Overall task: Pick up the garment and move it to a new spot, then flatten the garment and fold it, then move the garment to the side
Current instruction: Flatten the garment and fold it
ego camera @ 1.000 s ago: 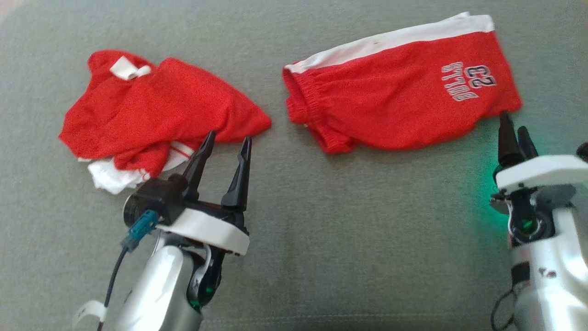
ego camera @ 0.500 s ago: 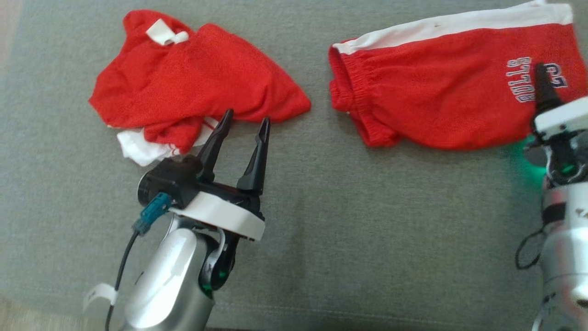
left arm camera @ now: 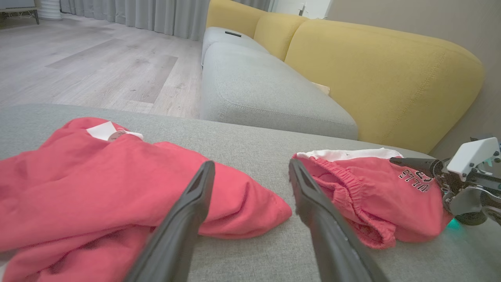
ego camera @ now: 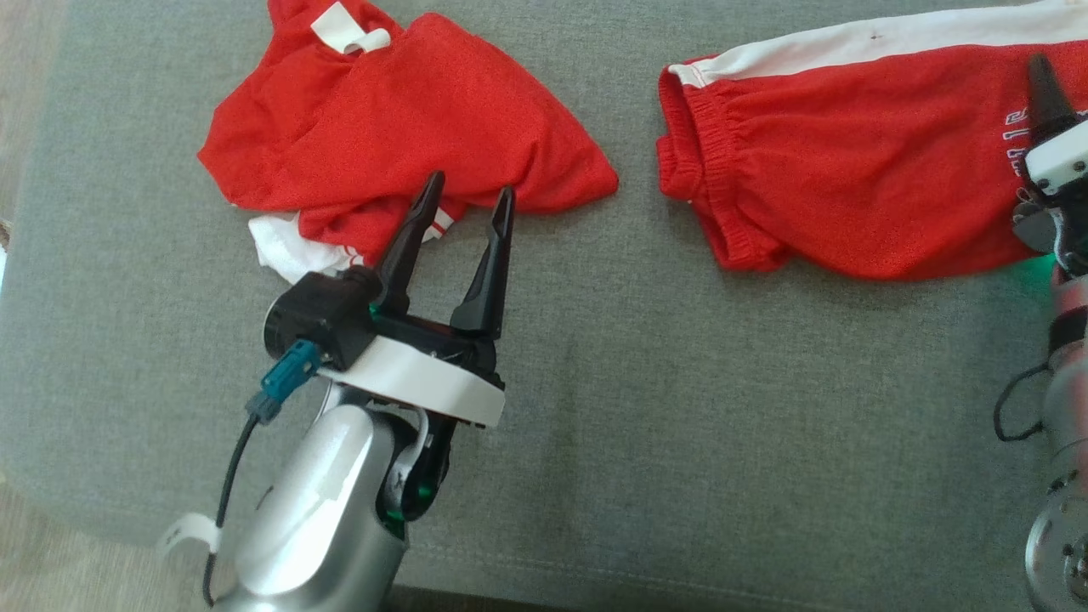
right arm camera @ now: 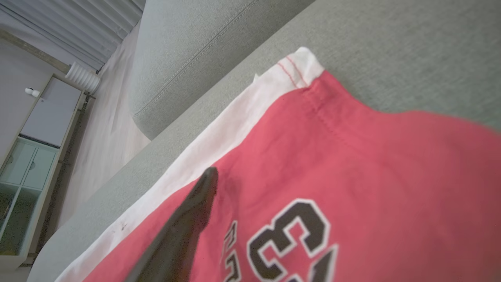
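A crumpled red mesh heap is just ahead of the left pincer [ego camera: 472, 184], prongs apart; right pincer [ego camera: 1045, 89], also apart, is over the garment, flat red shorts [ego camera: 850, 170].

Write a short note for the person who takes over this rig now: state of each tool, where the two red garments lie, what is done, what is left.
Left tool: open, empty, fingers over the near edge of the crumpled red garment.
Right tool: open, empty, fingers over the print on the red shorts; contact cannot be told.
Both garments lie apart on the grey cushion, the crumpled one on the robot's left, the shorts flat on its right.
Done: shorts flattened and folded lengthwise.
Left: grip the shorts, finish folding, set aside.
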`<state>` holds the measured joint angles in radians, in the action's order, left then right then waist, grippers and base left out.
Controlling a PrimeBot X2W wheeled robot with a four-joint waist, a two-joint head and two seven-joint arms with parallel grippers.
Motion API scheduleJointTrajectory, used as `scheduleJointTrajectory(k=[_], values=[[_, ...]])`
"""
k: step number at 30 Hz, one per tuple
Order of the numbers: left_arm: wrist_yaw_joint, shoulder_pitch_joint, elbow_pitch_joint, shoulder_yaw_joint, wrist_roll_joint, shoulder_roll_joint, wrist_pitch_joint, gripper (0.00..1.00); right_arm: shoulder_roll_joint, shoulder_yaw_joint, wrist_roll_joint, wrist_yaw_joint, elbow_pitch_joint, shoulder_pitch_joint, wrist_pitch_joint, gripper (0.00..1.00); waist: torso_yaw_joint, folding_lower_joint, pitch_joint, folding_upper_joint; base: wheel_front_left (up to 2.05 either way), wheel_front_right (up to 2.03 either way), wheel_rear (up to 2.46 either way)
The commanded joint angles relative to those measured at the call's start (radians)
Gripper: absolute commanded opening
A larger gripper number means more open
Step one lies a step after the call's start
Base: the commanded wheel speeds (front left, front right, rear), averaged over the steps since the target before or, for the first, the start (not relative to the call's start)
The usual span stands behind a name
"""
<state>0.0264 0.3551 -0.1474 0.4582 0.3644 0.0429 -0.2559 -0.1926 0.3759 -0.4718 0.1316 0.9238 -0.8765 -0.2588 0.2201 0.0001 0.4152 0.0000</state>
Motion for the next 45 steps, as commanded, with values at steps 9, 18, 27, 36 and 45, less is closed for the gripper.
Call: scheduleJointTrajectory(k=[9, 18, 27, 36, 45], values=[[-0.001, 0.014, 0.020, -0.037, -0.002, 0.007, -0.006, 1.00, 0.032, -0.028, -0.002, -0.001, 0.019, 0.025, 0.095, 0.00, -0.031, -0.0001, -0.040, 0.0000, 0.00, 0.00, 0.00], [-0.010, -0.020, 0.006, -0.064, -0.016, 0.007, -0.006, 1.00, -0.018, -0.022, -0.015, -0.001, -0.052, 0.159, 0.238, 0.00, -0.089, -0.0001, -0.118, 0.0000, 0.00, 0.00, 0.00], [-0.023, -0.065, -0.004, -0.089, -0.027, 0.007, -0.006, 1.00, -0.041, 0.091, 0.045, -0.001, -0.068, 0.266, 0.313, 0.00, -0.135, -0.0001, -0.182, 0.0000, 0.00, 0.00, 0.00], [-0.037, -0.092, -0.011, -0.098, -0.023, 0.007, -0.006, 1.00, 0.025, 0.049, 0.114, -0.001, -0.140, 0.273, 0.321, 0.00, -0.131, -0.0001, -0.218, 0.0000, 0.00, 0.00, 0.00], [-0.039, -0.111, -0.017, -0.105, -0.016, 0.007, -0.006, 1.00, 0.080, -0.140, 0.082, -0.001, -0.241, 0.296, 0.323, 0.00, -0.086, -0.0001, -0.260, 0.0000, 0.00, 0.00, 0.00]])
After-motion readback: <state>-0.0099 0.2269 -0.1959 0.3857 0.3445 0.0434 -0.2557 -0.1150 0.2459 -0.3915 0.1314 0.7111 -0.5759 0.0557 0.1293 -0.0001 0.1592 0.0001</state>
